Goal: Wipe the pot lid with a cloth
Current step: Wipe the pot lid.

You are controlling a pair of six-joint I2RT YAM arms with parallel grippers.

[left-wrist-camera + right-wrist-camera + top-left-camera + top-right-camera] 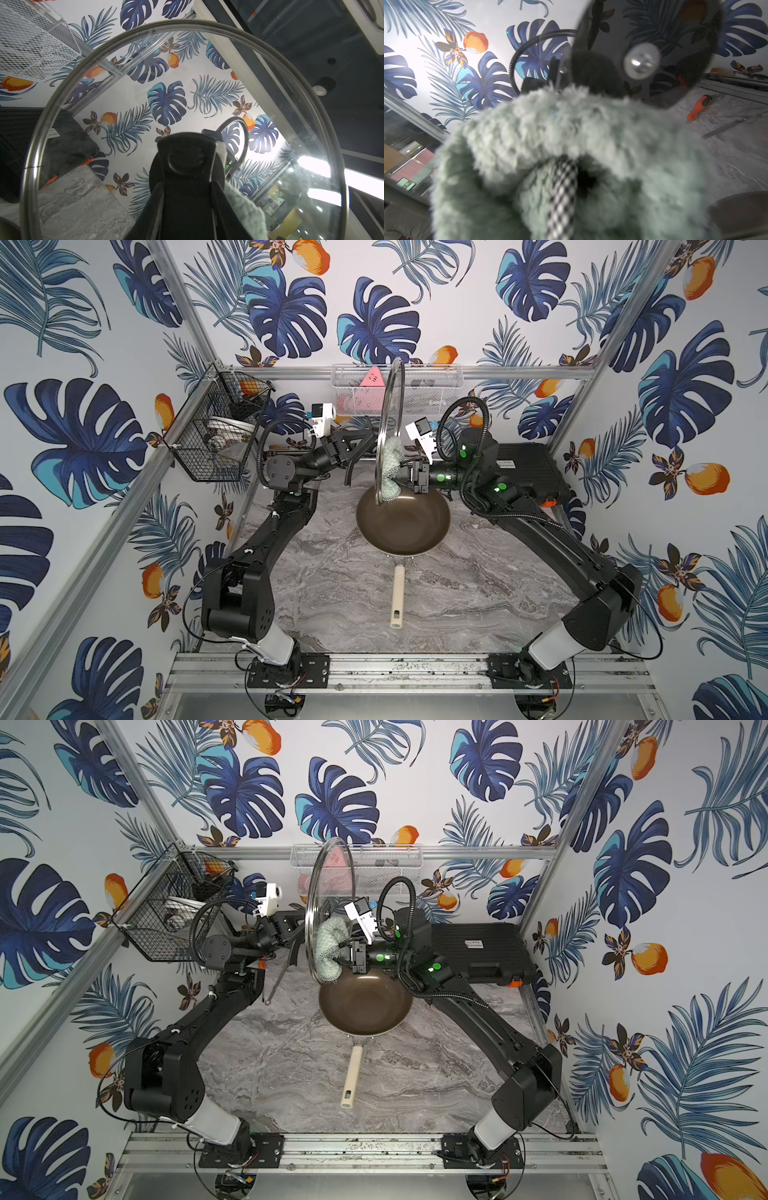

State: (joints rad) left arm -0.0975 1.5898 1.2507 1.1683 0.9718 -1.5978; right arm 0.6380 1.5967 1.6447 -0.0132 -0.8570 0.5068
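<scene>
The pot lid [390, 406] [328, 886] stands on edge above the brown pan [403, 526], seen nearly edge-on in both top views. My left gripper [368, 438] [296, 930] is shut on the lid's black handle [187, 158], and the glass [133, 62] fills the left wrist view. My right gripper [406, 477] [348, 957] is shut on the mint-green cloth [390, 470] [330, 948], which is pressed against the lid's other face. The cloth [571, 135] hides the right jaws in the right wrist view. A bit of the cloth [245, 203] shows through the glass.
The pan's cream handle [397, 597] points toward the front edge. A black wire basket [216, 431] hangs at the left. A white mesh basket [432, 385] on the back wall holds a pink triangular item [371, 377]. A black case [528, 468] lies at the right. An orange-handled tool [697, 108] lies on the marble.
</scene>
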